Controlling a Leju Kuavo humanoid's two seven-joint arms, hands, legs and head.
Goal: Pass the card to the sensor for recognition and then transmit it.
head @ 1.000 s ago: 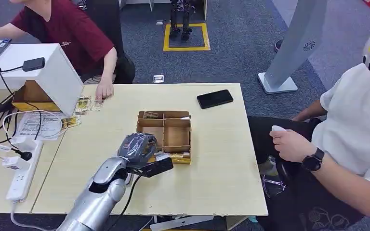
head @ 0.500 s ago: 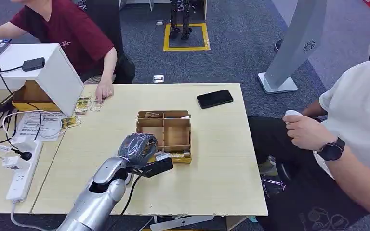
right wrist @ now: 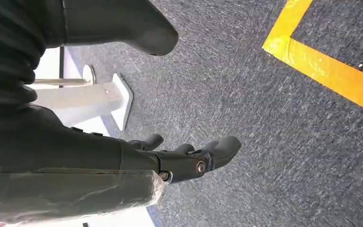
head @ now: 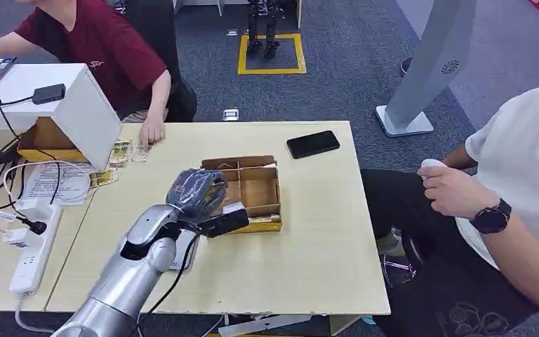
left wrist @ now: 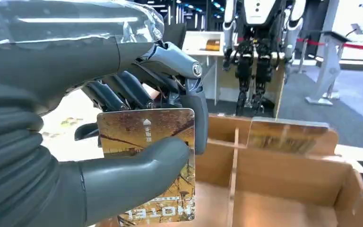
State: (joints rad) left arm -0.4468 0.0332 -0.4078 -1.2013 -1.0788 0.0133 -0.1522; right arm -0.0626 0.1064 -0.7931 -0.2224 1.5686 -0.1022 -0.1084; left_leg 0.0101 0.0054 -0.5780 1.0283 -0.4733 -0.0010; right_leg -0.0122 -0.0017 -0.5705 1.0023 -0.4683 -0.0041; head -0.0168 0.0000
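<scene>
- Our left hand pinches the card between thumb and fingers, just above the cardboard tray on the worktop.
- Our right hand hangs over the carpet, fingers loosely apart, holding nothing.

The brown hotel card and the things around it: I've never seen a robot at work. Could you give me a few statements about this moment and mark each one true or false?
1. The left hand holds the brown printed hotel card between thumb and fingers. True.
2. The black phone lies inside the brown cardboard compartment box. False: it lies on the pale wooden table, beyond the box.
3. The right hand holds a second card. False: it hangs open over grey carpet, holding nothing.
4. The left hand is at the box's near left corner. True.
</scene>
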